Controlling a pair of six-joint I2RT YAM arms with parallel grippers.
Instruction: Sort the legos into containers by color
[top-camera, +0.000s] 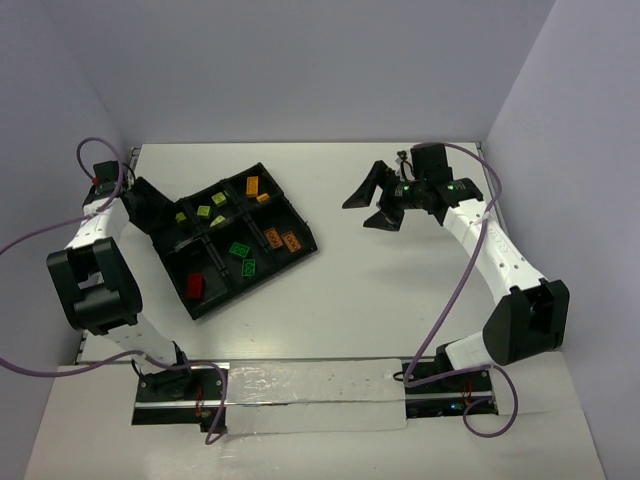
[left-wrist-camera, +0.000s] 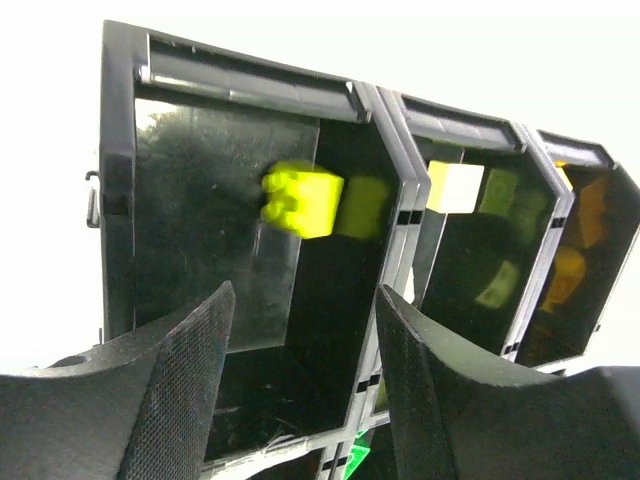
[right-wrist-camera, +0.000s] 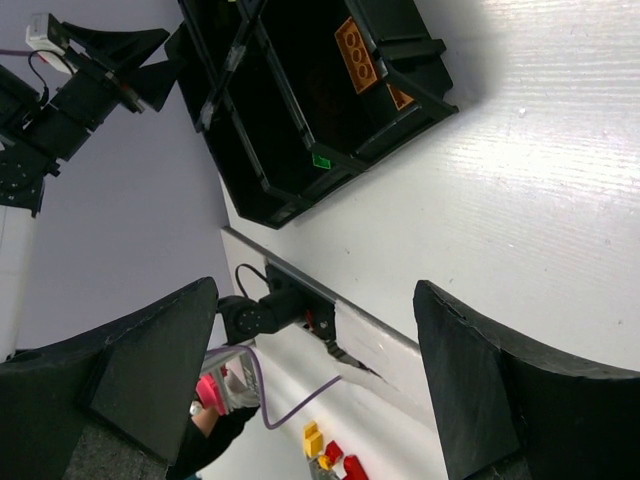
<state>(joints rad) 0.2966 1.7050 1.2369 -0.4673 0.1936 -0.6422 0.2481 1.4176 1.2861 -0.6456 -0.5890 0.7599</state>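
Yellow-green brick (left-wrist-camera: 300, 198) lies in a corner compartment of the tray (left-wrist-camera: 120, 200) — likely light, hard, slick; best pinched across flat sides. Left end effector (left-wrist-camera: 305, 295) hangs near it, jaws apart, empty. Right end effector (right-wrist-camera: 315, 288) wide, empty, over the worktop (top-camera: 400, 300).

Glossy black plastic tray (left-wrist-camera: 250, 80), smooth shiny plastic legos (left-wrist-camera: 300, 200) (finger pads (left-wrist-camera: 190, 390) matt, rough-textured)

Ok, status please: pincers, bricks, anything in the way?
Left pincer open, empty, at the tray. Right pincer open, empty, apart from it. Yellow-green brick in end compartment. No obstruction seen.
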